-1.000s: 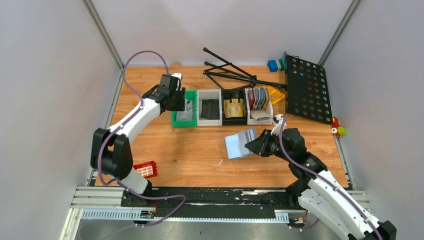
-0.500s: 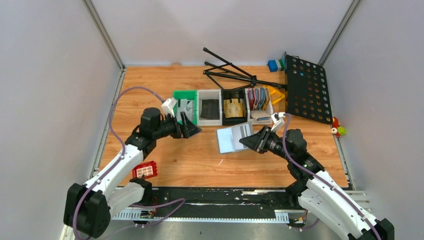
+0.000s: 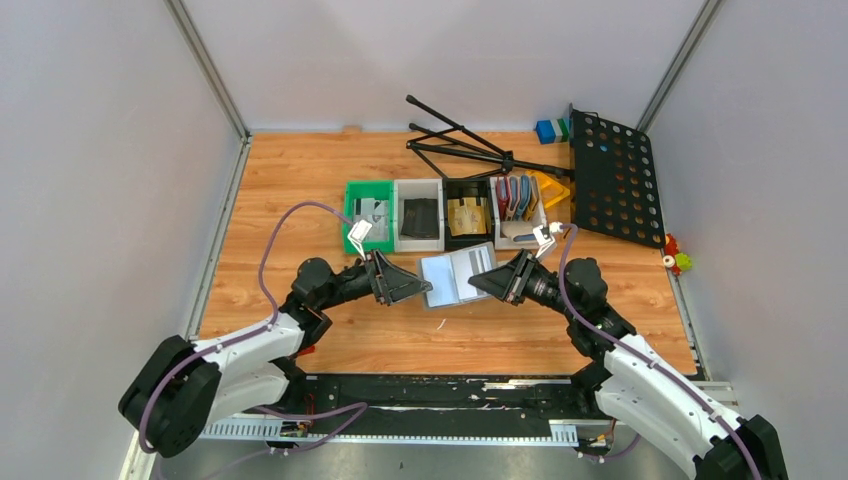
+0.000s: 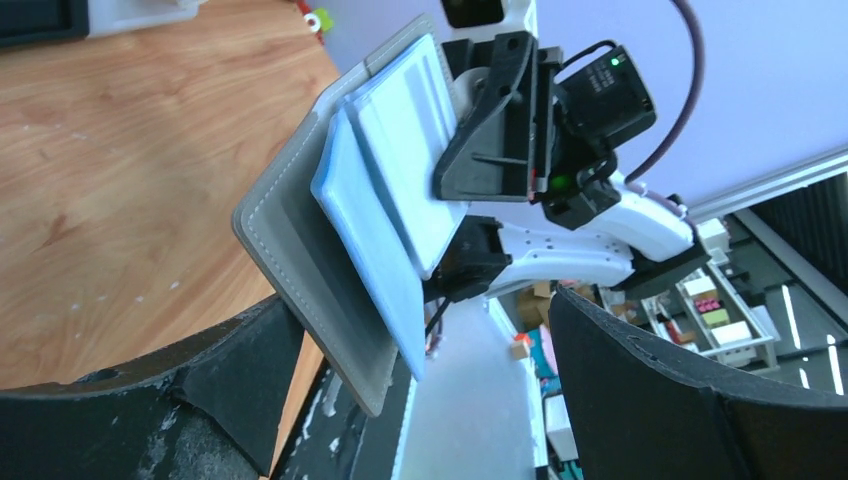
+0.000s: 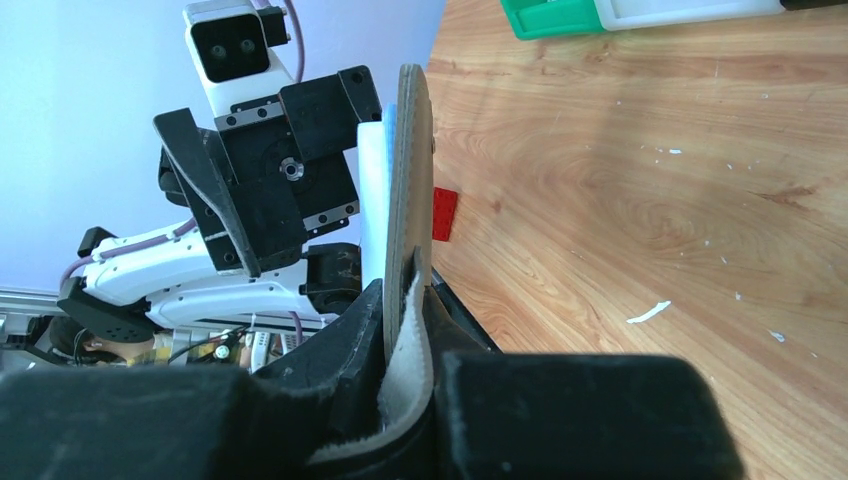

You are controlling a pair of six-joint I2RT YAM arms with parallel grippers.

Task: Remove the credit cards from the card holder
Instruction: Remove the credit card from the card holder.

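Card holder clamped in right end effector, left end effector spread apart, beside its free edge

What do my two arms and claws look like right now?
The left arm and right arm have white links, black joints and a looping purple cable each. The left claw and right claw are black, two-fingered, each with a white wrist camera.

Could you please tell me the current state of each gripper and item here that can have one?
card holder: open, held up in the air.
right gripper: shut on the card holder's edge.
left gripper: open, at the holder's free flap.
credit cards: in the holder's pockets, it seems.
music stand: collapsed, lying flat.
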